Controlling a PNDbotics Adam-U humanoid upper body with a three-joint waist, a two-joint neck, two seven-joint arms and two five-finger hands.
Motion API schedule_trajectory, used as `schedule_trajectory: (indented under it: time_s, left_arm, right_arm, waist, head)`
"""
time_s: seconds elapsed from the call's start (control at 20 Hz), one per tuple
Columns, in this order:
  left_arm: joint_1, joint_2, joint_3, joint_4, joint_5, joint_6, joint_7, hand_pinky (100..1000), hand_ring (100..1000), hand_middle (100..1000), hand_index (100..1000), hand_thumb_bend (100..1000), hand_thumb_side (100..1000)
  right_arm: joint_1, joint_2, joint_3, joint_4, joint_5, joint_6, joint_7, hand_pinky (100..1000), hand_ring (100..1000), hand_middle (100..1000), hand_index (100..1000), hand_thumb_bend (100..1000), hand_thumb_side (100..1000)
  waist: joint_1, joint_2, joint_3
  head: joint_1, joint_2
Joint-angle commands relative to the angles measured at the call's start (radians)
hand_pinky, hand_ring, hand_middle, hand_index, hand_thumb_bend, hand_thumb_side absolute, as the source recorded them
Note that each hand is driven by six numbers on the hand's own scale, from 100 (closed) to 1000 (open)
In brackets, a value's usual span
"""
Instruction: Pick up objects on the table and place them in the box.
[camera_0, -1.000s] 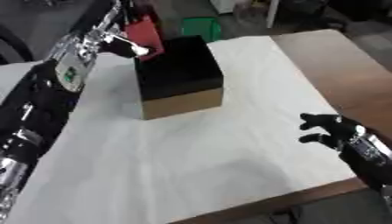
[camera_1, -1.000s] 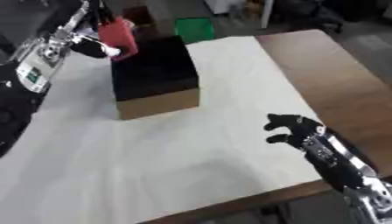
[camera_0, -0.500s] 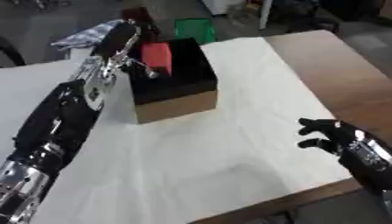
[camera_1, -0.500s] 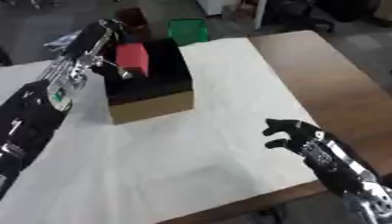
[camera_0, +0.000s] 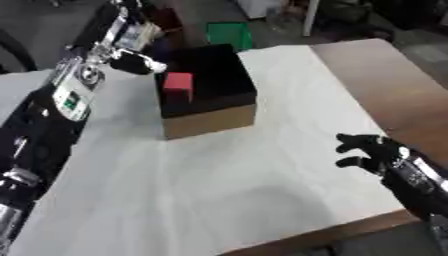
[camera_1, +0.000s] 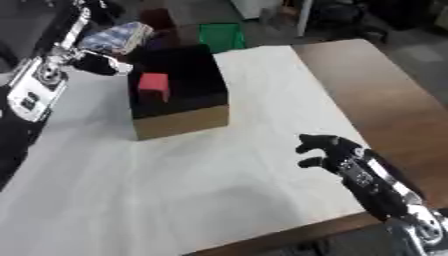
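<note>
The desk (camera_0: 262, 200) in front of you is covered by a white cloth, with bare brown wood showing along its right side. I see no other loose objects on the cloth, so judge the task as nearly done unless something lies out of view.

Towards the far left of the cloth stands the open box with a black inside and tan cardboard outer walls (camera_0: 208, 92). It sits square on the cloth, well apart from your right arm.

Your left arm comes in along the left edge, and your left hand (camera_0: 140, 63) hangs just beside the box's far left corner, above the rim. Its fingers look open and hold nothing that I can make out, though blur keeps me from being sure. Your right hand (camera_1: 328, 152) hovers low over the near right part of the cloth, fingers spread and relaxed, empty and idle.

The red block (camera_0: 178, 86) is inside the box, against its left inner wall, seemingly leaning there rather than lying flat. It looks released.

To finish this step well, lift your left hand straight up before you pull it sideways, so fingers and forearm stay off the rim and do not drag the light cardboard box across the cloth. Leave the right hand where it is until the left is clear.
</note>
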Motion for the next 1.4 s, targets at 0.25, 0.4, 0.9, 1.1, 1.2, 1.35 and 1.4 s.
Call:
schedule_trajectory:
  time_s: [0.25,0.4,0.9,1.1,1.2,1.35,1.4]
  left_arm:
    - [0.167,0.159,0.061,-0.348,0.233,0.055,-0.078,667,654,625,764,897,206]
    - [0.251,0.18,0.091,-0.451,0.253,0.075,-0.117,680,677,646,764,906,232]
    - [0.413,0.149,0.122,-0.471,0.177,0.066,-0.225,774,830,823,824,815,433]
    - [0.526,0.157,0.119,-0.494,0.107,0.0,-0.295,761,807,807,808,728,464]
    - [0.56,0.16,0.128,-0.497,0.074,-0.029,-0.328,750,781,773,791,693,447]
    - [0.578,0.161,0.144,-0.485,0.02,-0.054,-0.382,748,774,763,785,689,442]
    - [0.58,0.158,0.154,-0.483,0.002,-0.057,-0.4,748,766,754,781,684,436]
  right_arm:
    - [-0.001,-0.004,-0.018,-0.007,0.007,-0.003,-0.011,763,1000,717,821,100,783]
    - [0.0,-0.003,-0.019,-0.007,0.008,-0.004,-0.011,763,1000,717,821,100,785]
    - [0.001,0.001,-0.029,-0.007,0.014,-0.005,-0.019,764,1000,717,822,100,789]
    - [0.002,0.002,-0.025,-0.005,0.014,-0.004,-0.016,764,1000,717,822,100,788]
    - [0.002,0.001,-0.023,-0.006,0.013,-0.004,-0.014,764,1000,717,822,100,787]
    - [0.005,0.002,-0.023,-0.007,0.012,-0.004,-0.013,764,1000,717,822,100,788]
    - [0.006,0.001,-0.023,-0.008,0.012,-0.005,-0.012,764,1000,717,822,100,788]
  waist:
    - [-0.013,-0.017,0.046]
    - [-0.018,-0.015,0.064]
    - [-0.022,-0.005,0.105]
    - [-0.023,-0.01,0.101]
    - [-0.022,-0.012,0.101]
    - [-0.024,-0.013,0.1]
    - [-0.025,-0.013,0.102]
  head:
    - [-0.023,0.001]
    - [-0.025,0.002]
    - [-0.057,-0.001]
    - [-0.05,0.002]
    - [-0.047,0.003]
    - [-0.05,0.004]
    - [-0.05,0.003]
